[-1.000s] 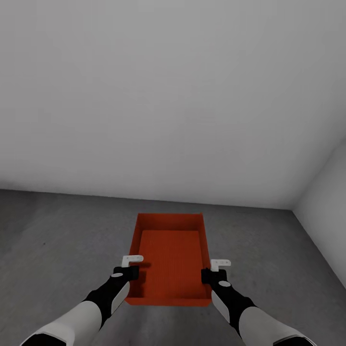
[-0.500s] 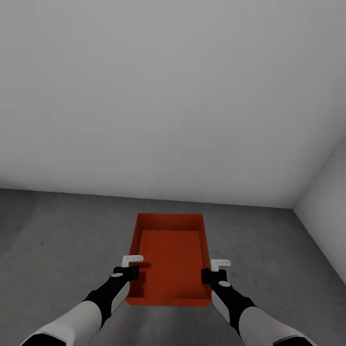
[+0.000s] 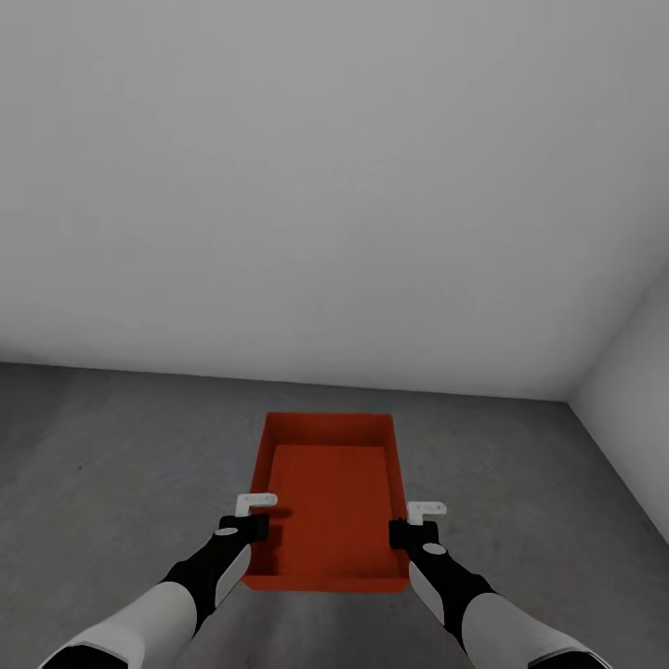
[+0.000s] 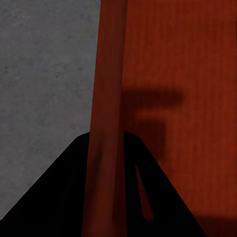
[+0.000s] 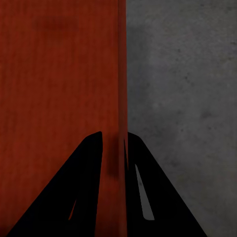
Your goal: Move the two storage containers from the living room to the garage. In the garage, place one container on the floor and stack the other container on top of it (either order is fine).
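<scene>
One orange-red storage container [image 3: 330, 488], lidless and empty, is in front of me over the garage's dark grey concrete floor [image 3: 111, 446]. My left gripper [image 3: 259, 531] is shut on its left wall near the front corner. My right gripper [image 3: 400, 532] is shut on its right wall opposite. In the left wrist view the thin wall [image 4: 105, 89] runs between the two black fingers [image 4: 69, 197] of the left gripper [image 4: 107, 140]. The right wrist view shows the right wall [image 5: 122, 69] pinched the same way by the right gripper [image 5: 115, 137]. Whether the container touches the floor I cannot tell.
A plain pale grey wall [image 3: 307, 186] rises just beyond the container. A second wall [image 3: 636, 390] meets it at a corner on the right. Bare concrete extends to the left and on both sides of the container.
</scene>
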